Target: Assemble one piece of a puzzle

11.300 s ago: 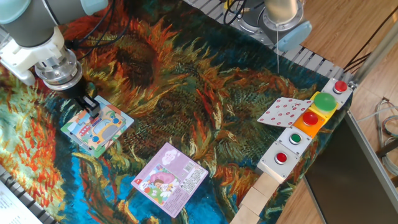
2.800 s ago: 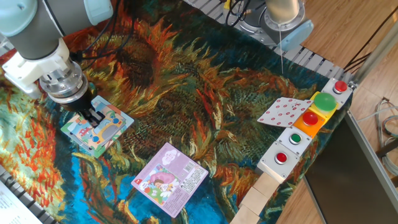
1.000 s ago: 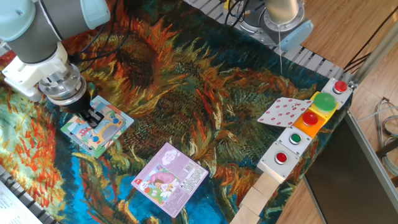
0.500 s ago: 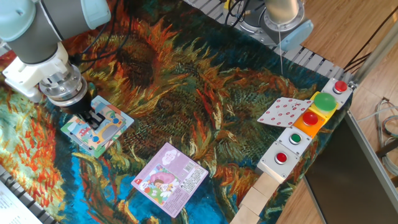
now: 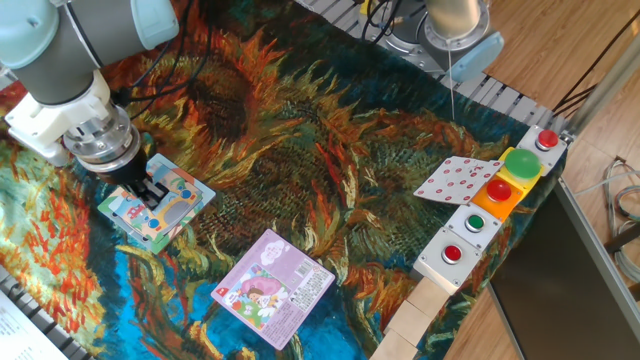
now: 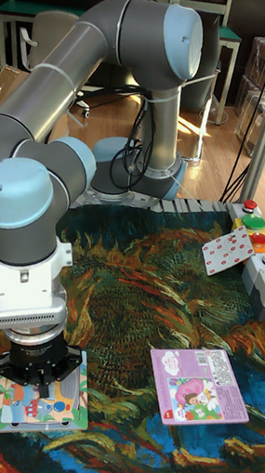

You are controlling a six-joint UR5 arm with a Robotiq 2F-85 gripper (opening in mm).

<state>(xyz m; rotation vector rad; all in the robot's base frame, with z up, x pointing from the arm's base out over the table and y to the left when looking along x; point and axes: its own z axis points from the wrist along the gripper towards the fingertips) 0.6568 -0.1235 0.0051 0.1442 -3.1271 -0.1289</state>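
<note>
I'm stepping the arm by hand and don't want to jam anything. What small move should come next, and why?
Probably a slight press straight down, then let go. The tool stands right over the bus puzzle, its tips at the board's surface. The piece itself is hidden under the tips, so I cannot tell if it is seated; go gently.

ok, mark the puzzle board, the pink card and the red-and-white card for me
puzzle board (image 5: 172,205), fixed view, bare right part of the bus picture.
pink card (image 5: 275,285), fixed view, middle of its face.
red-and-white card (image 6: 228,250), tall fixed view, middle of its patterned face.
</note>
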